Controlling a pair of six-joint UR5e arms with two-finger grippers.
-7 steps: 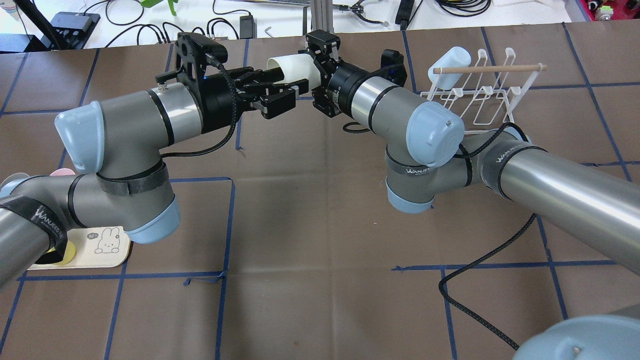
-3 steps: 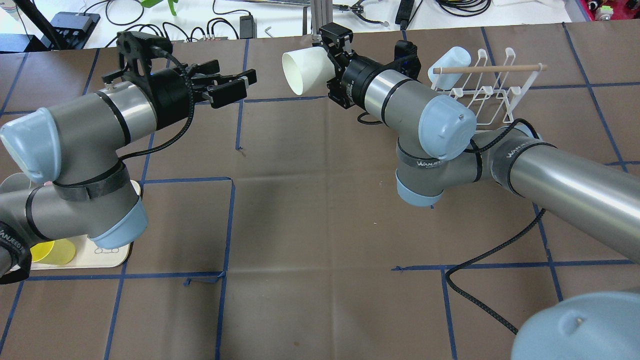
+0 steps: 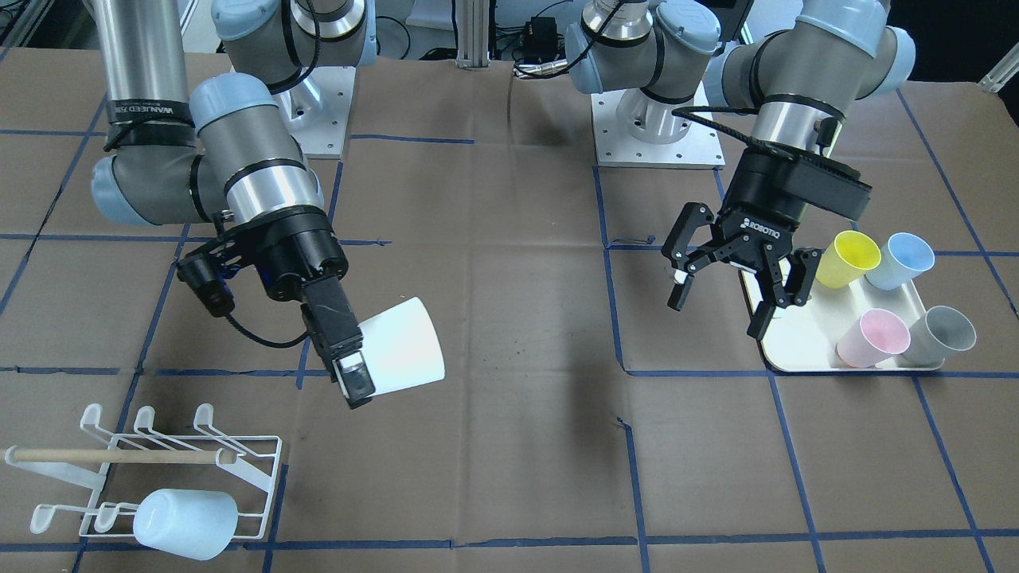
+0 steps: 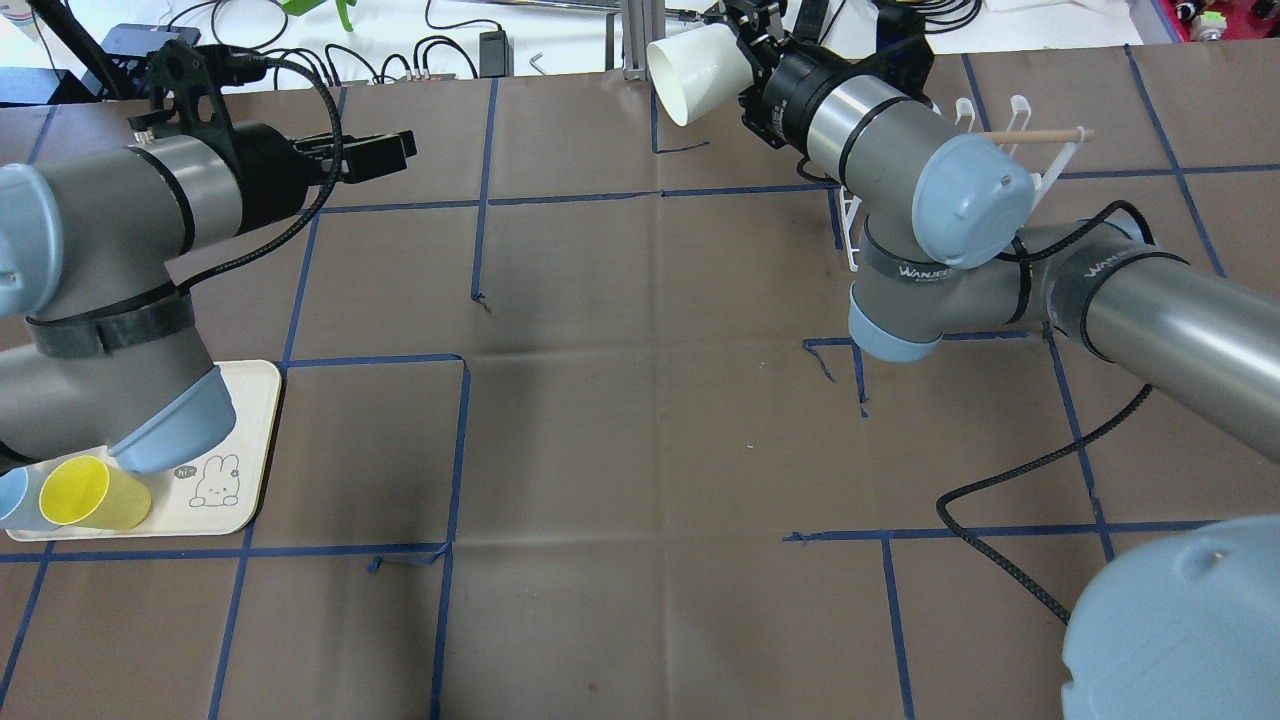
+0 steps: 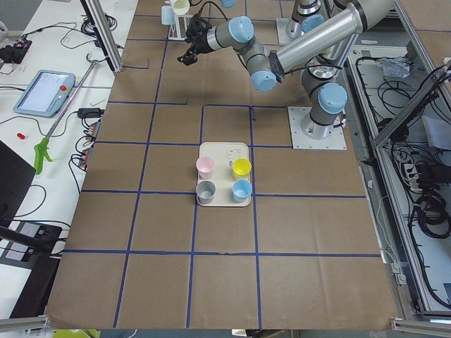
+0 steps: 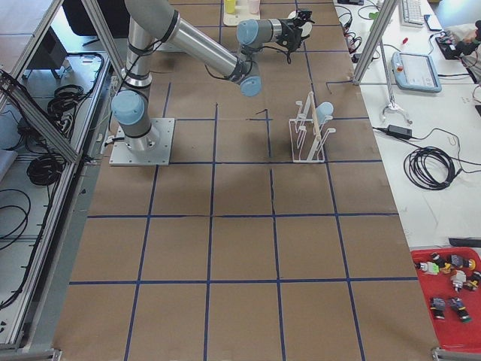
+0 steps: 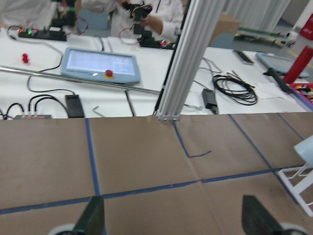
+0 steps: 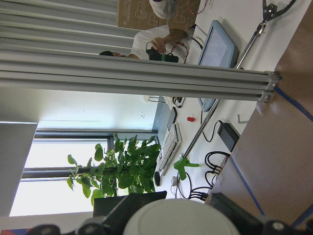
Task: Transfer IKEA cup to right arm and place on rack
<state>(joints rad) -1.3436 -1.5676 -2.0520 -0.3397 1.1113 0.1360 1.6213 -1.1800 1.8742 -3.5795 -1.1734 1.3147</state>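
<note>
White plastic, the cup sits pinched in the right gripper, held at its base end. Its open mouth points away from the wrist and it tilts, clear of the table. One black finger lies along the outer wall. The other cannot be made out from the front. In the right wrist view the cup's round base fills the space between the fingers.

The rack stands on the table below this gripper and off to the robot's right of it, apart from the cup. A dowel runs across it, and a pale blue tumbler lies on its side over the row of prongs farther from the gripper.

The left gripper hangs well away from the right one, its fingers spread wide with nothing between them. From the front, the tray shows just under and beyond its fingertips. On the tray stand a yellow cup, a blue cup, a pink cup and a grey cup.
</note>
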